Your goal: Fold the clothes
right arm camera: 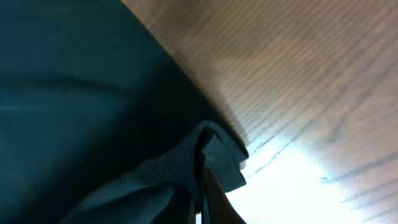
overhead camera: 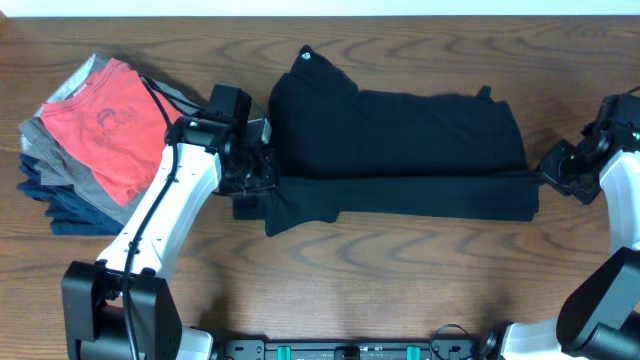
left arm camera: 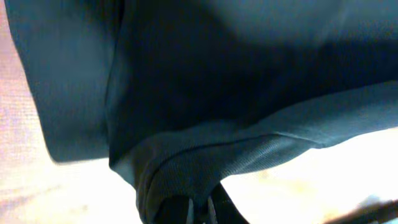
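There is one black garment [overhead camera: 400,140] on one table [overhead camera: 400,290]. One stack of folded clothes [overhead camera: 85,172] holds one red piece [overhead camera: 115,120], one grey piece [overhead camera: 40,135] and perhaps three dark blue pieces [overhead camera: 62,207], their edges unclear. Two grippers: left gripper [overhead camera: 262,178], right gripper [overhead camera: 545,178].

Left pincer [overhead camera: 258,175], right pincer [overhead camera: 545,172] — both raised, clamped on black garment [overhead camera: 400,140] — arms angled inward.
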You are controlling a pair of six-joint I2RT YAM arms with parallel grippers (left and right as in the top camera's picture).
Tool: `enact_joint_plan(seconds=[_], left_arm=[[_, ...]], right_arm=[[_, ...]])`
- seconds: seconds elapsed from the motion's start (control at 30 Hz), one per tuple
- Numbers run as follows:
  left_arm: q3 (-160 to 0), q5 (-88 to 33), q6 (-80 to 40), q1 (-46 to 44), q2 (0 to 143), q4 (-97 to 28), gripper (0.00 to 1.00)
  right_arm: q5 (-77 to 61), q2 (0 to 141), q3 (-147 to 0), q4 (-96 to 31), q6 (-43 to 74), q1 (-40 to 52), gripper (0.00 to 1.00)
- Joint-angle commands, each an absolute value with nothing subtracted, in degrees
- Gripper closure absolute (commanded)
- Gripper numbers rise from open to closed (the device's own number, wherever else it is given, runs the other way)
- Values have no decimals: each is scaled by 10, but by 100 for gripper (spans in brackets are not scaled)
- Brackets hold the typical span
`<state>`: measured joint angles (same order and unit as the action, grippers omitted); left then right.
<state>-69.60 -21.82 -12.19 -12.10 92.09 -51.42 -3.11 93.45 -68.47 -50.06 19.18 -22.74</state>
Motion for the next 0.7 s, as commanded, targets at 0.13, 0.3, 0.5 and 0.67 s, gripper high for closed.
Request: enact_joint_plan(seconds=[0.13, 0.3, 0.5, 0.67], left_arm=[[-691, -203, -128, -120, 942, -478, 93], [-691, -203, -128, -120, 963, -456, 93], [-691, -196, -128, -119, 997, -422, 93], [-691, -196, -128, -119, 1005, -392, 67]], right_arm=[[-39, 935, -674, -471, 181, -217, 96], [-39, 944, -658, -441, 182, -217, 91], [-51, 946, -638, -404, 182, -217, 89], [-59, 946, -631, -396, 181, -217, 80]])
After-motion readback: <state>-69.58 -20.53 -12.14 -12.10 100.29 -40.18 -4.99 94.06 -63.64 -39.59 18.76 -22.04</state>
